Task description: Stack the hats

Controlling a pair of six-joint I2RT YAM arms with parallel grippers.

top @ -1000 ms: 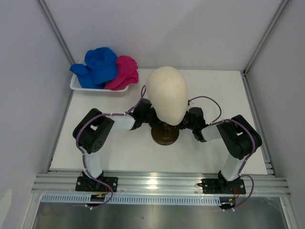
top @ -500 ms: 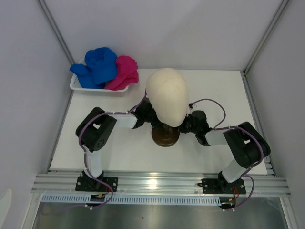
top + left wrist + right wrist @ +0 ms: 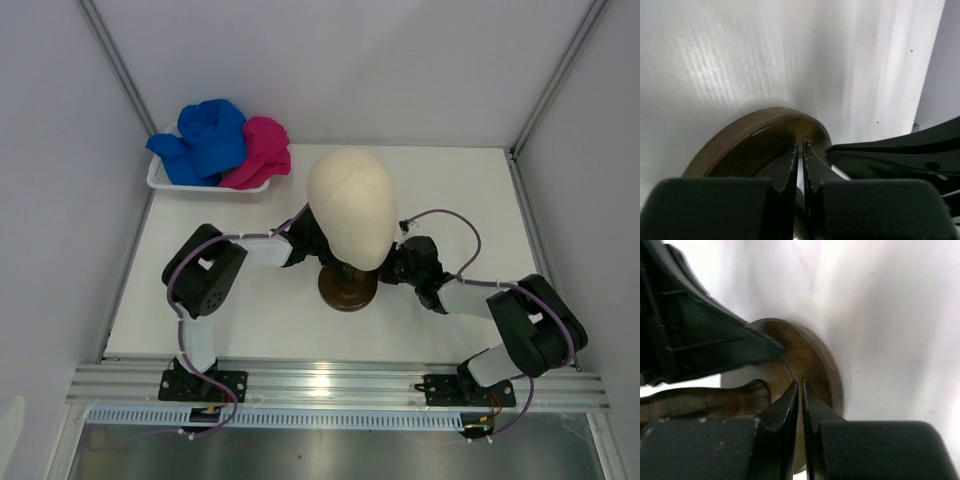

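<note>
Noting state first: my left gripper (image 3: pixel 800 146) and right gripper (image 3: pixel 800 385) are both tucked under the mannequin head (image 3: pixel 350 205). They sit one on each side of its stem (image 3: pixel 705 400), low over its dark round base (image 3: pixel 347 288). On each, the jaws are pressed almost together with only a slit between them, and nothing is held in either. No hat is on the mannequin head yet. The blue hats (image 3: pixel 210 135) and the pink hat (image 3: pixel 265 150) lie heaped in the white basket (image 3: pixel 160 182), well apart from the mannequin head, beyond it and to its left. Risks, as I judge them:

1. The mannequin head looks top-heavy on a narrow stem, so a finger or wrist catching the stem or the underside on the way out could rock or topple it.
2. My two sets of fingers point at each other across the stem (the other arm's dark fingers show in each wrist view). Moving both at once could knock them together.
3. The hats are crumpled over one another, so a pinch there may lift two at once or drag the basket along.

I cannot tell from the top view how much clearance there is beneath the mannequin head.
</note>
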